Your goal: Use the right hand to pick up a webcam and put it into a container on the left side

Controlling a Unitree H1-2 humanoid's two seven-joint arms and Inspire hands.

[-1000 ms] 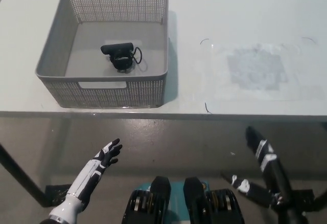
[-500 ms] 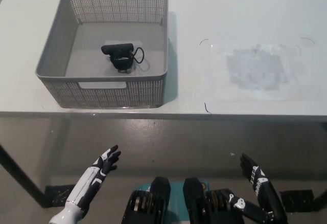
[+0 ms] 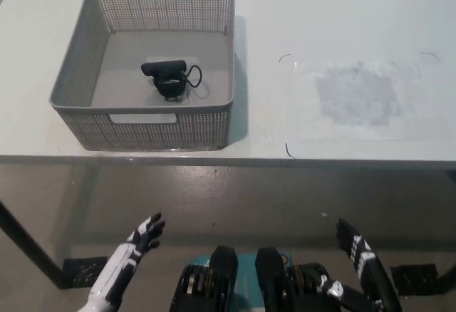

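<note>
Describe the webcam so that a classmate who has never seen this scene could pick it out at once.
Start at the white table and find the grey perforated basket on its left part. On the basket's floor, near the middle, lies the webcam. It is the only thing in there: small, black, with a thin cable curling at its right.

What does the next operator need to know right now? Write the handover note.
Left hand: open, holds nothing, low at the lower left, below the table edge.
Right hand: open, holds nothing, low at the lower right, below the table edge.
Webcam: lies on the floor of the grey basket, near its middle, cable curled beside it.
Basket stands on the left part of the white table.
Done: webcam is in the container, both hands clear of the table.
Left: nothing visible for this task.
</note>
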